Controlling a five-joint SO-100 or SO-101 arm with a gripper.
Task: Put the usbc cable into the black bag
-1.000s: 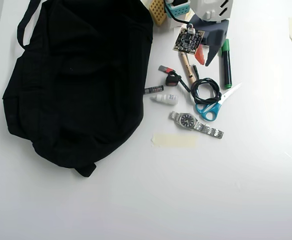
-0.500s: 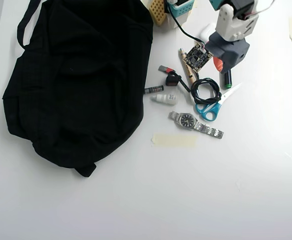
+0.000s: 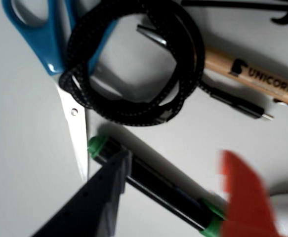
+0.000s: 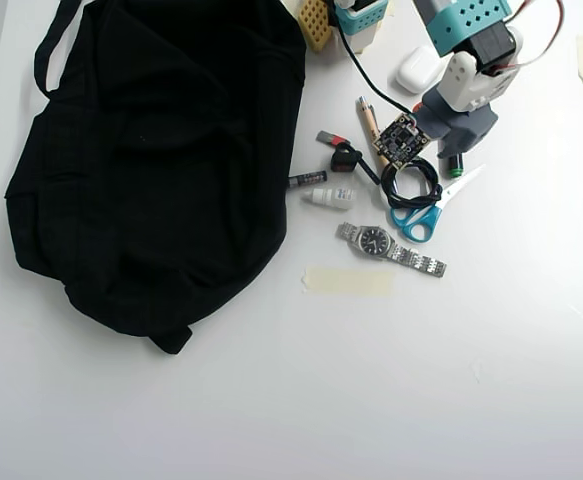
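The usbc cable [image 3: 131, 117] is a black braided coil lying on the white table, partly over the blue scissors' [image 3: 35, 24] handles. In the overhead view the coil [image 4: 387, 186] lies right of the large black bag [image 4: 151, 150], which fills the upper left. My gripper [image 3: 177, 157] is open and empty, with a black finger [image 3: 99, 197] at the left and an orange finger [image 3: 245, 197] at the right. It hovers over the green-capped black marker [image 3: 153, 185], just short of the coil. In the overhead view the arm [image 4: 466, 85] hides the fingers.
A wooden pen marked UNICORN [image 3: 255, 76] lies right of the coil. In the overhead view a wristwatch [image 4: 389, 247], a strip of tape [image 4: 346, 280], a small white bottle [image 4: 329, 197], a black-and-red key fob [image 4: 343, 157] and a white case [image 4: 416, 68] lie nearby.
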